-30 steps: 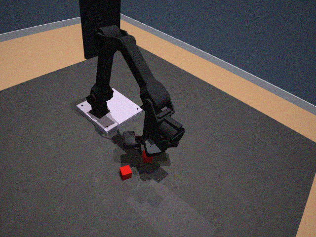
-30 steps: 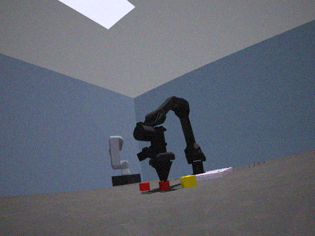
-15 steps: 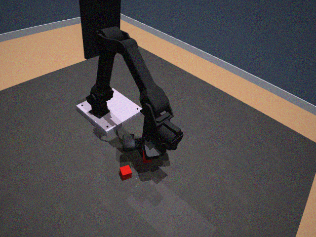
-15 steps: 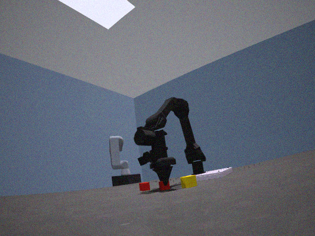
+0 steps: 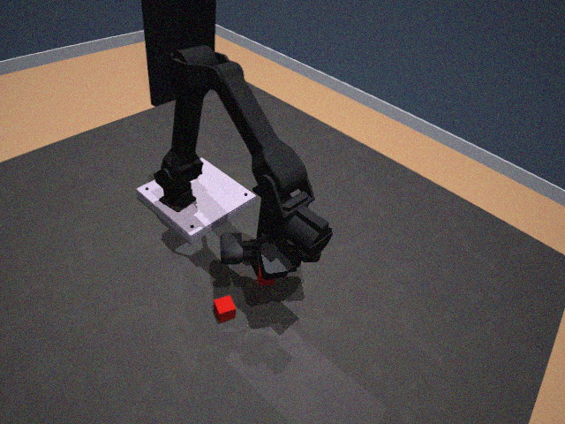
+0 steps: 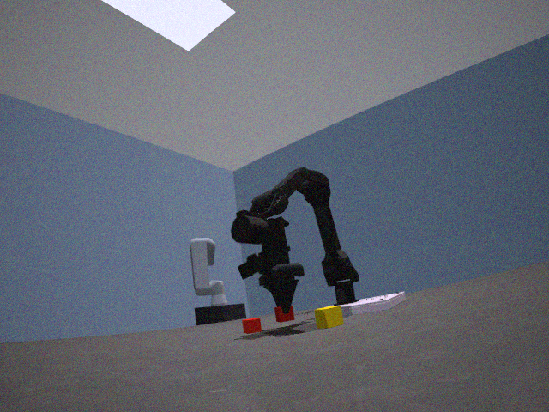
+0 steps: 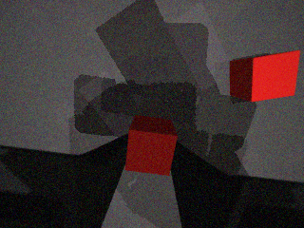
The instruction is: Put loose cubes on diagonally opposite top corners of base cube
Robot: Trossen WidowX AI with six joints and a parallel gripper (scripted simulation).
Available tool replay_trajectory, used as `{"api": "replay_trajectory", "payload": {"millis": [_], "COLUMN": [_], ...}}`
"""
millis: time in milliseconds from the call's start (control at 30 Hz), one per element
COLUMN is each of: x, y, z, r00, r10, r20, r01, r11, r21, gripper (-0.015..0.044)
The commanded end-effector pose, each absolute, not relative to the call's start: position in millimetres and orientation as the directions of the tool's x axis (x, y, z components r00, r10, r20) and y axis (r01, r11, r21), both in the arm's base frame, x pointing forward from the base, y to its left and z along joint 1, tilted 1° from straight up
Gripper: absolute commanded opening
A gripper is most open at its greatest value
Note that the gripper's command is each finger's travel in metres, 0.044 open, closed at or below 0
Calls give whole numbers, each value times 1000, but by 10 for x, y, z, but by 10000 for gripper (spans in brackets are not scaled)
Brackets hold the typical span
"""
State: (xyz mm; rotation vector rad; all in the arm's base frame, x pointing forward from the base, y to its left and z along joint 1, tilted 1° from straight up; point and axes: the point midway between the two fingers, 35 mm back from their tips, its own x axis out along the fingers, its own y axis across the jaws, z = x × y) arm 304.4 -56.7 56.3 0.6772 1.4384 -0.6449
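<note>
My gripper (image 6: 286, 309) (image 7: 150, 142) points down and is shut on a red cube (image 5: 266, 280) (image 6: 279, 315) (image 7: 150, 156). It holds this cube slightly above the dark floor, one finger on either side. The other loose red cube (image 5: 224, 307) (image 6: 251, 325) (image 7: 276, 77) rests on the floor, apart from the gripper, at the upper right in the wrist view. The yellow base cube (image 6: 328, 317) stands on the floor to the right of the held cube in the exterior view, with nothing on top. It is hidden in the top view and not seen in the wrist view.
The arm's own base stands on a white plate (image 5: 223, 182) (image 6: 381, 303) behind the cubes. A tall black block (image 5: 180, 27) stands at the back in the top view. A white arm (image 6: 200, 268) on a dark pedestal (image 6: 220, 314) stands in the background.
</note>
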Motion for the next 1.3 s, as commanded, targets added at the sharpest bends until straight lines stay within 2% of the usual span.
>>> {"api": "replay_trajectory", "payload": {"millis": [0,767,1267], "x": [3059,2992,3008], "y": [-576,-565,-207], "z": [675,1401,1316], "r00": [37,37,30], "r10": [3,3,18], "r20": [-999,-999,-999], "r01": [749,749,809], "r11": [662,662,587], "r21": [30,30,35], "gripper": [105,105,105]}}
